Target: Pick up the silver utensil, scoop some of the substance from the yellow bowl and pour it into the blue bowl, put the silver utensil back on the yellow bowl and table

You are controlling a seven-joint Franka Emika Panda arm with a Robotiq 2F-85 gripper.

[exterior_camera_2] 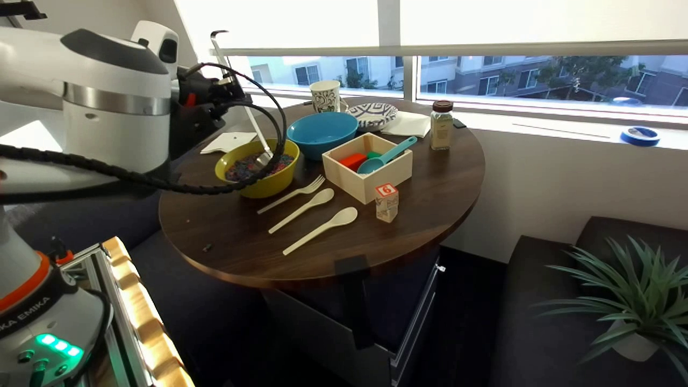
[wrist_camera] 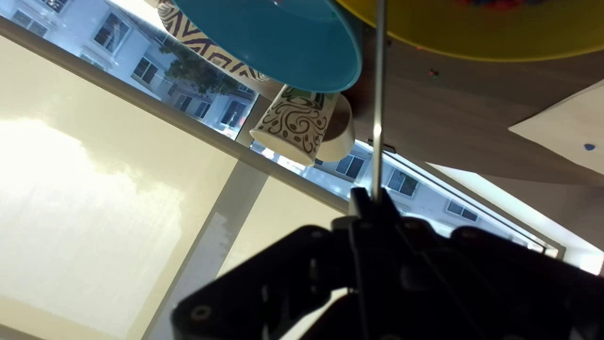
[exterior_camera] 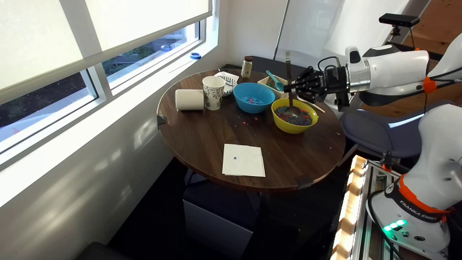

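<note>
white letters on robot base [exterior_camera: 415,234] read "franka emika"; wooden block [exterior_camera_2: 387,192] shows red "6" on top face; print on jar [exterior_camera_2: 442,129] label too small to read; fingers of gripper [wrist_camera: 376,201] clenched on handle of silver utensil [wrist_camera: 379,99], held near upright, leaning somewhat, scoop end down inside yellow bowl [exterior_camera: 291,128], at multicoloured loose substance [exterior_camera: 305,117]; blue bowl [exterior_camera: 252,108] just beside yellow bowl, some substance also in its bottom; small specks [exterior_camera: 244,123] on table [exterior_camera: 202,141]; patterned cup [exterior_camera: 213,95] near blue bowl
</note>
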